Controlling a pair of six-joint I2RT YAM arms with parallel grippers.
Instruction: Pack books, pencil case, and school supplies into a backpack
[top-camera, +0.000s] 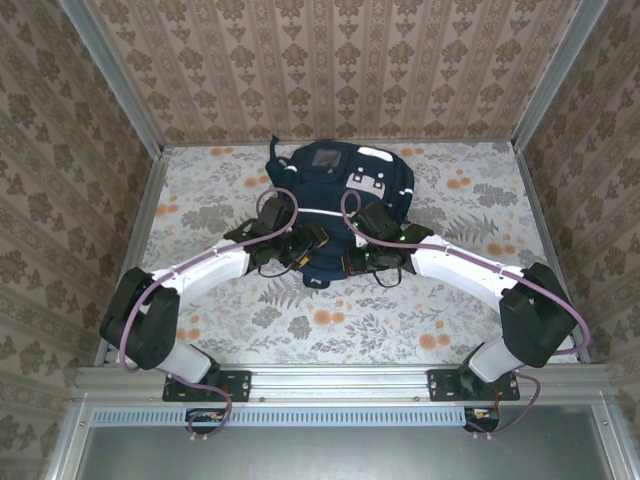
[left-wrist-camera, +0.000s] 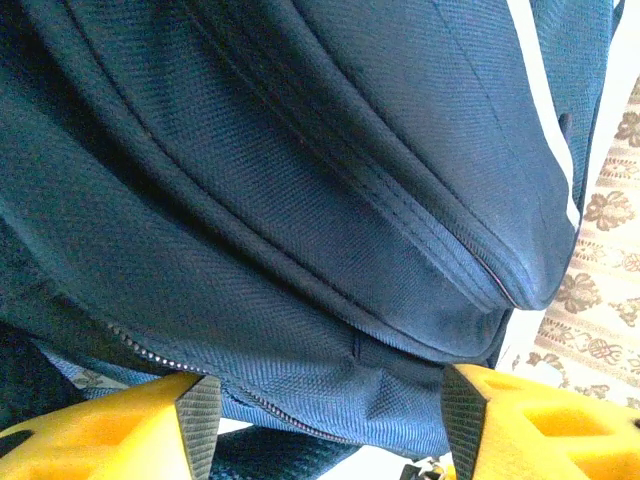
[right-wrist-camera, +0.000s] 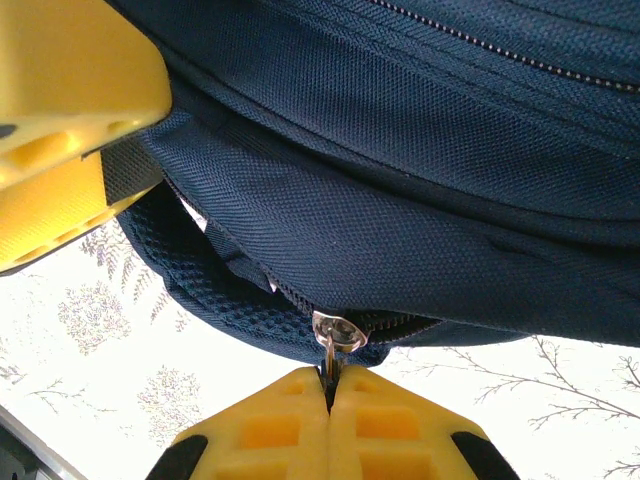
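I am pinching my right claw (right-wrist-camera: 331, 392) shut on the metal zipper pull (right-wrist-camera: 338, 332) at the bottom edge of the navy backpack (top-camera: 335, 195), which is lying on the floral desk (top-camera: 450, 320) directly ahead of both my claws. My left claw (left-wrist-camera: 330, 408) is standing open, its yellow fingers (left-wrist-camera: 150, 420) sitting apart with a fold of backpack fabric just ahead between them.
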